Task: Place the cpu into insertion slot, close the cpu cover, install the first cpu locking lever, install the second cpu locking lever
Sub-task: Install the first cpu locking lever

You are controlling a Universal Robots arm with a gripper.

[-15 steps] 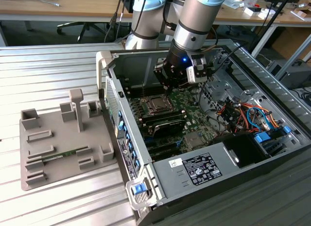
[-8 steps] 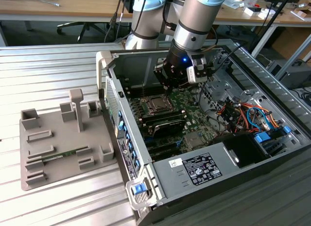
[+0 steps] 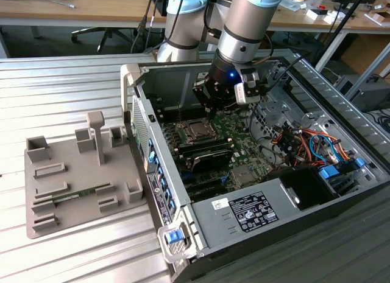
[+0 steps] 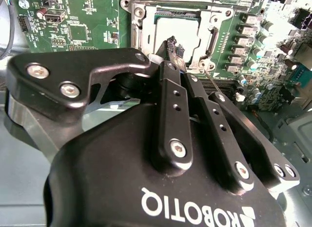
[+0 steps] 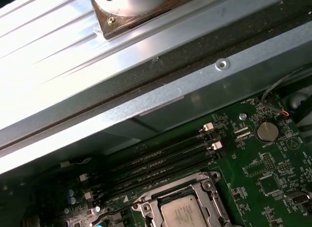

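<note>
cpu (image 4: 178, 32) seated flat in the insertion slot (image 4: 175, 13), silvery top facing up, also seen in the first wrist view (image 5: 184, 213). cpu cover (image 4: 142, 36) lies down over it, its frame around the chip and the chip showing through the cut-out. Thin metal locking lever (image 4: 210, 83) runs along the socket corner just beside the fingertips; cannot tell if it is hooked under its catch. gripper (image 4: 174, 53) hangs right over the near edge of the socket, its fingers (image 4: 168, 90) drawn together at the tips; nothing is pinched between them. In the exterior view the gripper (image 3: 210, 109) sits low inside the open computer case (image 3: 140, 112), just above the socket on the green motherboard (image 3: 244, 137). Long black memory slots (image 5: 156, 161) run next to the socket, and a coin battery (image 5: 267, 132) sits further out on the board. Power supply (image 3: 250, 213) at the near end of the case, coloured cables (image 3: 304, 143) toward the exterior view's right. Grey fixture tray (image 3: 73, 173) lies on the ribbed metal table (image 3: 61, 82) on the exterior view's left, beside the case, with a green memory stick (image 3: 76, 193) lying in it.
</note>
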